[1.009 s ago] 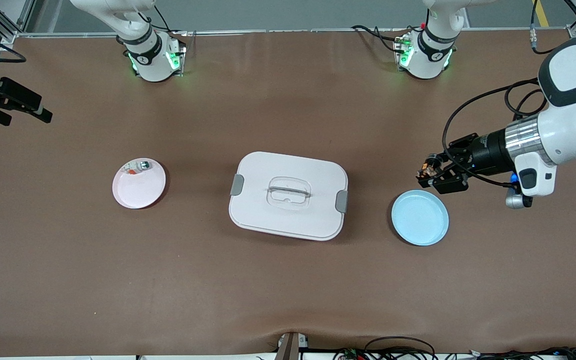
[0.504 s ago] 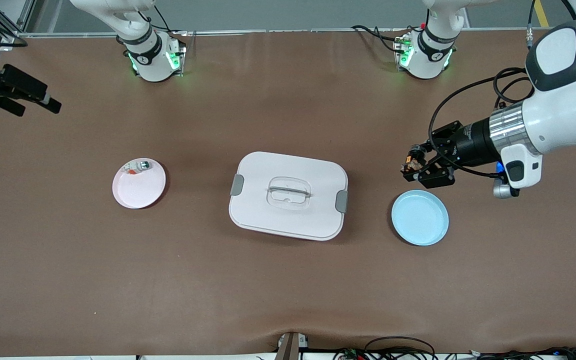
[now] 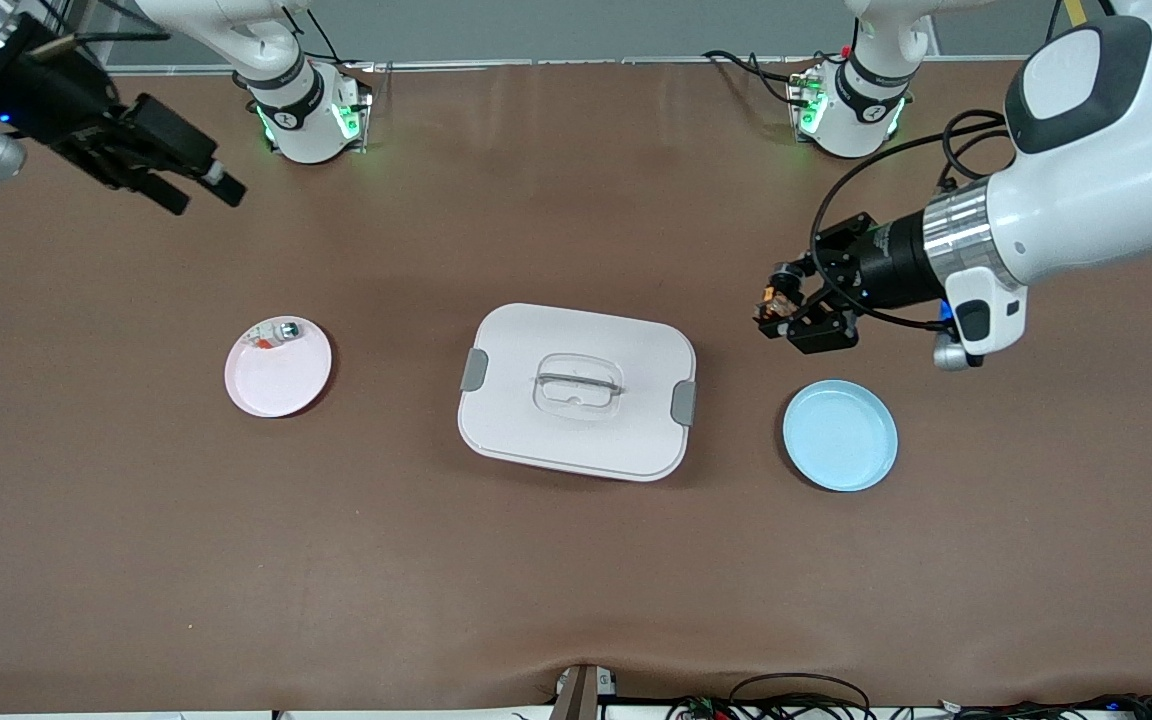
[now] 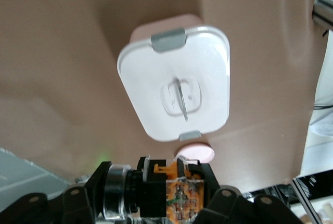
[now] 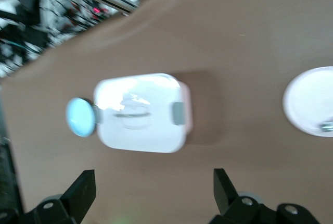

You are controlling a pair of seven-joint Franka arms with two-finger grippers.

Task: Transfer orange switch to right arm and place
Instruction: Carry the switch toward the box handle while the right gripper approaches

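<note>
So the left gripper [image 3: 771,305] is up in the air over bare table, between the white lidded box [image 3: 576,390] and the light blue plate [image 3: 840,435], and it's pinching the orange switch [image 3: 768,297] between its fingers. In the left wrist view you can see that little black part with the orange band [image 4: 169,195] clamped right at the tips, with the box's lid [image 4: 177,91] and a bit of the pink plate [image 4: 195,152] showing past it.

The right gripper [image 3: 206,185] is hanging over the right arm's end of the table, near that arm's base, well apart from the left one. Its fingers are spread wide with nothing between them; the right wrist view shows both fingertips [image 5: 78,190] far apart.

On the table, the pink plate [image 3: 286,385] sits toward the right arm's end, holding a small white-and-silver piece [image 3: 274,334] with a red-orange bit at its rim. The blue plate has nothing on it.
</note>
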